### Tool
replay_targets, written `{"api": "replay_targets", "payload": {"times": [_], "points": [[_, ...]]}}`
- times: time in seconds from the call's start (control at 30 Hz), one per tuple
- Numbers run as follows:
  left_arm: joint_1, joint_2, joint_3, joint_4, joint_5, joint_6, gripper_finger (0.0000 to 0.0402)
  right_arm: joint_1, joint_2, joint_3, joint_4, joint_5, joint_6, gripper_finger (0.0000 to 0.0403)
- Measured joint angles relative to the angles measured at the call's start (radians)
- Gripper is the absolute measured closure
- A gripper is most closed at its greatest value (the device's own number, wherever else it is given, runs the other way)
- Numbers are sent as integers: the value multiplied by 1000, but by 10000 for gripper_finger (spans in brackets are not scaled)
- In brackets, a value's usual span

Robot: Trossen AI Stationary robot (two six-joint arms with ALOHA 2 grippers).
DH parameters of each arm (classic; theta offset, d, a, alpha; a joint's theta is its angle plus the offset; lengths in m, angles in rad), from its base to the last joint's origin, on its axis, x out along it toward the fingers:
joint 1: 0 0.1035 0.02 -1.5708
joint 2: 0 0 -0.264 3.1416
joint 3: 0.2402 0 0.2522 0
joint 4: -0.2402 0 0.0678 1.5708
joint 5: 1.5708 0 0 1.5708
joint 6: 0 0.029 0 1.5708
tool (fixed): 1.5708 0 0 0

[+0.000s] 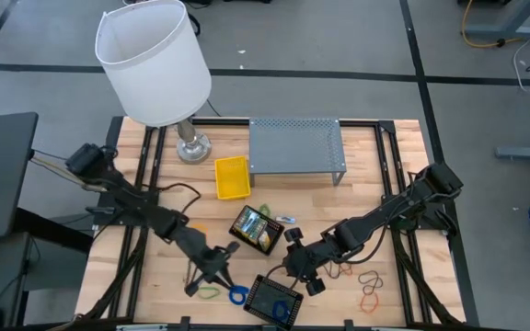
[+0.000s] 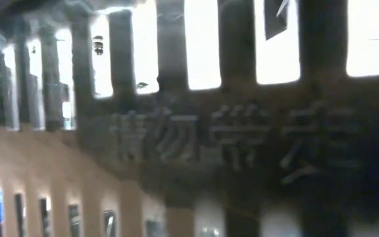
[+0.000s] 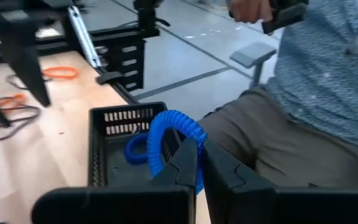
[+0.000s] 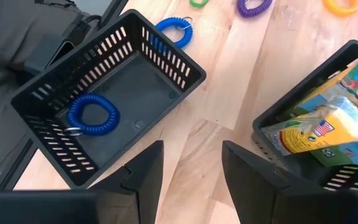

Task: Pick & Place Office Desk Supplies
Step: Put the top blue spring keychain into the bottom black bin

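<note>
The black slotted basket (image 1: 274,299) is sitting at the front edge of the bench (image 1: 403,303), near the middle, where both arms can reach it; it appears to be serving as the collection bin. One blue coil band (image 4: 92,114) is already lying on the basket floor. A second basket (image 1: 254,230), further in from the front edge and just behind the first, is holding the yellow-green crayon boxes (image 4: 328,127), so like items seem to be grouped by container.

The left gripper (image 1: 217,274) is positioned just beside the near basket's left wall. Its fingers are closed tight on a second blue coil band (image 3: 174,143), which is standing on edge between the fingertips, outside the wall. This grip is probably holding the loop upright so that it can clear the rim before release.

The right gripper (image 4: 191,180) is hovering between the two baskets with its fingers partly open and nothing between them. It is touching neither basket.

Loose loops are remaining on the bench: orange and dark bands (image 1: 369,290) near the front right corner, and a green one (image 1: 208,292) by the left gripper. A yellow bin (image 1: 232,176), a grey perforated shelf (image 1: 296,147) and a lamp (image 1: 155,64) are occupying the rear half. A seated person (image 3: 303,112) is close to the front edge.
</note>
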Motion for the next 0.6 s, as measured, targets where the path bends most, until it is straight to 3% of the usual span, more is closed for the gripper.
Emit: {"api": "replay_targets", "payload": {"times": [0.3,0.6], "points": [[92,184,0,276,249,-18,393,0,0,0,-7,1,0,234],[134,346,59,353,308,-55,393,0,0,0,-7,3,-10,234]]}}
